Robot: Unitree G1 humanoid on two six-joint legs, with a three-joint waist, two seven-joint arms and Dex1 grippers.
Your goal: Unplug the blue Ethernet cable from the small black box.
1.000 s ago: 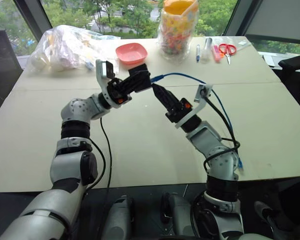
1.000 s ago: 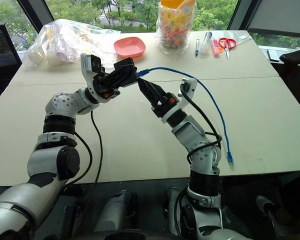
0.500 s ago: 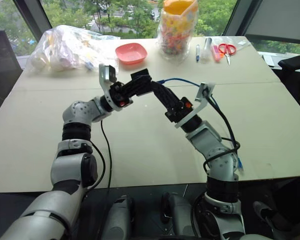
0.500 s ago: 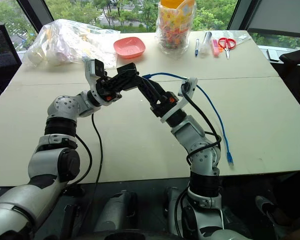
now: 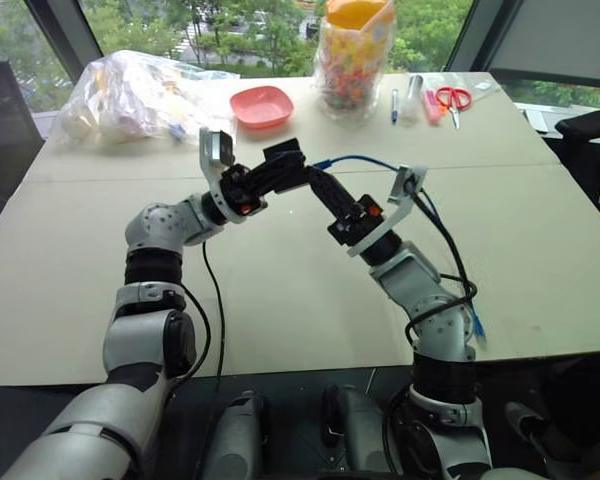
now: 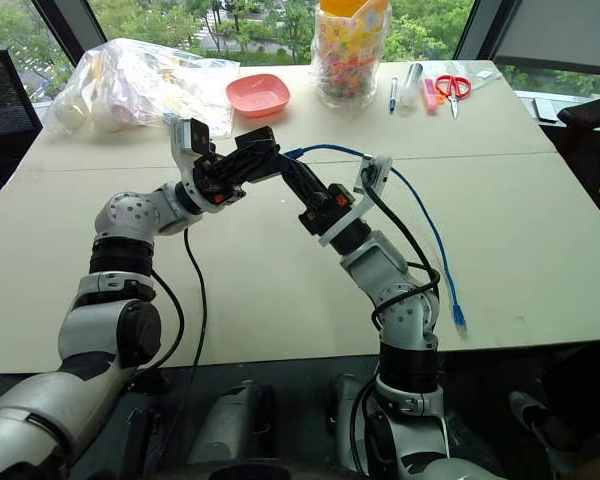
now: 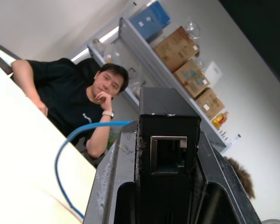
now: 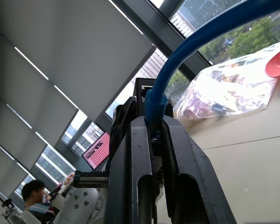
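So I'm working over a big beige table made of two boards, with a seam running across the middle. Along the far edge there's a clear plastic bag stuffed with stuff on the left, a pink bowl next to it, then a tall bag of colourful bits. Further right are a pen, some markers and red scissors. The blue cable trails down onto the right side, its free plug near the front edge.
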